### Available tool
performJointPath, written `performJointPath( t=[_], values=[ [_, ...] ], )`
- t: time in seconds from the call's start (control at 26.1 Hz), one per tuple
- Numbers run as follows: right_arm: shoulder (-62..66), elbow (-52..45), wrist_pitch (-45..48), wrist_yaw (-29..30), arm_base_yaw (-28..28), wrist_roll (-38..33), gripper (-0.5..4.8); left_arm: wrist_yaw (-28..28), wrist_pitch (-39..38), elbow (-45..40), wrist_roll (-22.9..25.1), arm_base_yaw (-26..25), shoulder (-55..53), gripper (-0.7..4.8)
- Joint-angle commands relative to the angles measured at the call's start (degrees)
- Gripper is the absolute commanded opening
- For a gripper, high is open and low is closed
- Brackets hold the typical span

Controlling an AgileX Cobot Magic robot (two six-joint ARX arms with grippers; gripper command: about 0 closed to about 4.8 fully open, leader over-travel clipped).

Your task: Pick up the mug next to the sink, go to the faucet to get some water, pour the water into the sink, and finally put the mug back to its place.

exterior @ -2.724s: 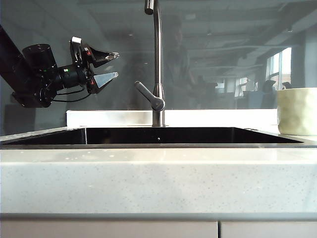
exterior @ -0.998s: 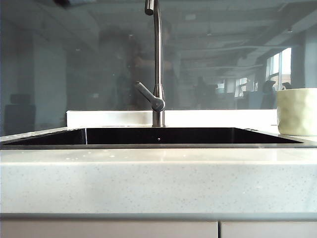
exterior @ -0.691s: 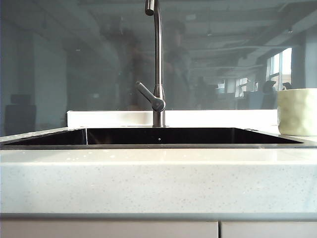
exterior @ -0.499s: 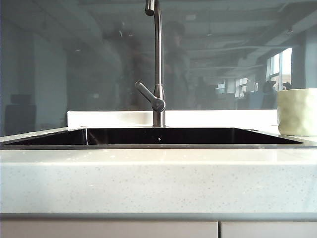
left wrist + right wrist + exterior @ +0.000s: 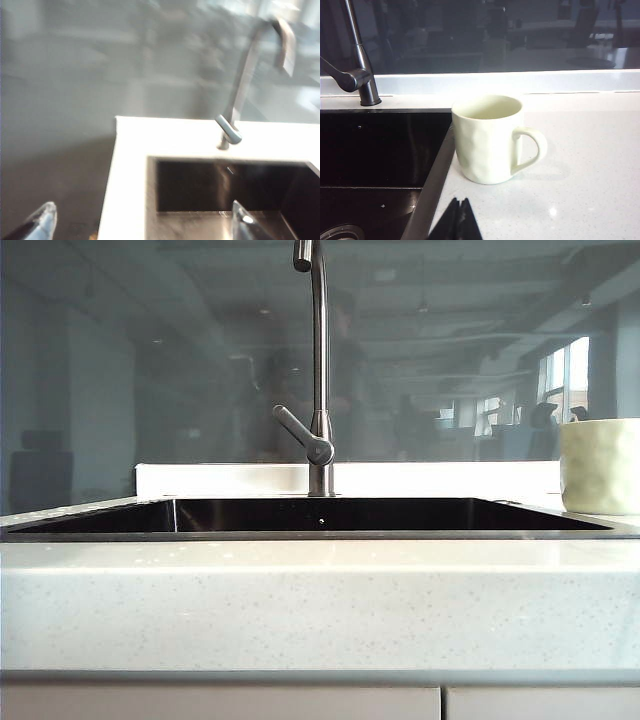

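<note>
The mug (image 5: 600,465) stands on the bench (image 5: 320,605) at the frame's right edge, right of the sink (image 5: 320,515); the faucet (image 5: 317,370) rises behind the sink at centre.

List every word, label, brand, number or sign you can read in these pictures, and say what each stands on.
None: no readable text on the mug, the faucet, the sink or the counter. The left wrist view is too blurred to rule out small marks.

The left arm, present above the counter at the exterior view's left edge in the earliest frame, is gone from that view. Its left gripper (image 5: 142,222), fingertips spread wide, appears only in its wrist view.
</note>
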State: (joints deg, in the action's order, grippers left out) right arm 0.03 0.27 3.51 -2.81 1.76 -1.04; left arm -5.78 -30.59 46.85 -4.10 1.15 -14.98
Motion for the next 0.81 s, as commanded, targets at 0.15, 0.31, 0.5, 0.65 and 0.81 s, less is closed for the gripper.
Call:
performJointPath(
  t=[0.15, 0.31, 0.5, 0.65, 0.81],
  values=[
    [-0.1, -0.2, 1.0, -0.1, 0.0, 0.0, -0.01, 6.3, 8.2, -9.8, 0.5, -0.1, 2.3, -0.06],
    [-0.1, -0.2, 1.0, -0.1, 0.0, 0.0, -0.01, 7.6, 16.3, -18.7, 0.6, -0.1, 3.5, -0.05],
    [-0.1, -0.2, 1.0, -0.1, 0.0, 0.0, -0.01, 6.7, 20.5, -28.8, 0.9, -0.1, 9.2, -0.06],
    [-0.1, -0.2, 1.0, -0.1, 0.0, 0.0, -0.01, 3.7, 25.4, -37.7, 1.1, -0.1, 13.4, -0.06],
    [-0.1, -0.2, 1.0, -0.1, 0.0, 0.0, -0.01, 2.0, 34.9, -46.1, 0.7, -0.1, 14.8, -0.06]
  ],
)
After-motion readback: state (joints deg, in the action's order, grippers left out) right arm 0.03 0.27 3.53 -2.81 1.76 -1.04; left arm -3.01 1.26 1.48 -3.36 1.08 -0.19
